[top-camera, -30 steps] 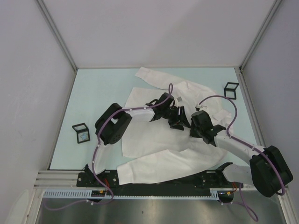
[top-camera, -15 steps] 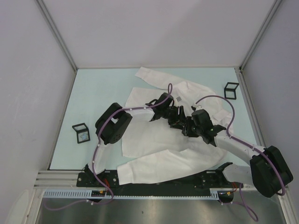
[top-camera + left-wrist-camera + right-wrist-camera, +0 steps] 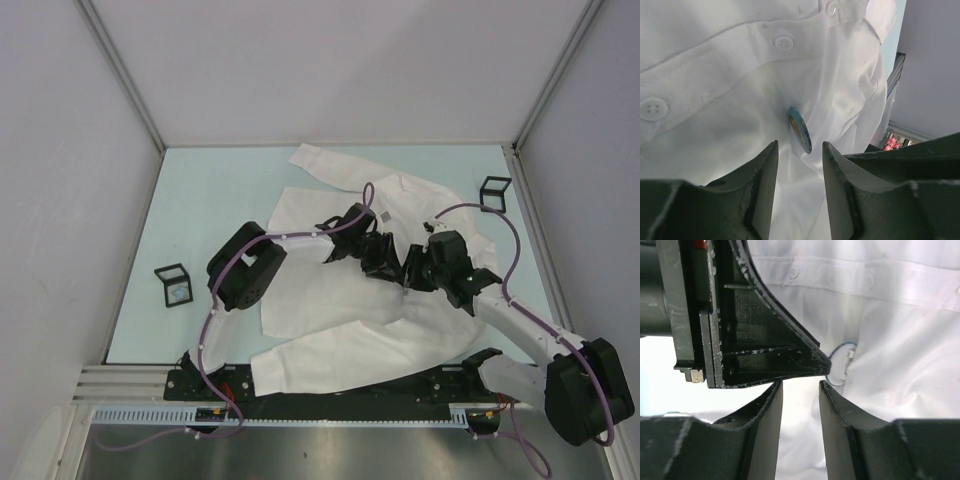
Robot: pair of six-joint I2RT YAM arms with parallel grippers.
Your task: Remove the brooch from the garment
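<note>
The garment (image 3: 330, 330), a large white shirt, lies spread across the table, and its button placket shows in the left wrist view (image 3: 715, 85). The brooch (image 3: 800, 130), a small round disc with a blue rim, stands edge-on in the cloth just past my left gripper's (image 3: 800, 144) open tips. My right gripper (image 3: 800, 385) is open over the cloth, and the left gripper's black finger crosses just above its tips. The brooch's ring and white clasp (image 3: 842, 365) lie to the right of the right gripper's tips. In the top view both grippers (image 3: 385, 258) (image 3: 410, 272) meet at mid-shirt and hide the brooch.
Two small black frame stands sit on the pale green table, one at the left (image 3: 172, 285) and one at the far right (image 3: 494, 192). White walls enclose the table on three sides. A cable rail (image 3: 300, 420) runs along the near edge.
The right arm's wrist has shifted right and a little farther away, with its gripper turned toward the left gripper. The left gripper has barely moved.
</note>
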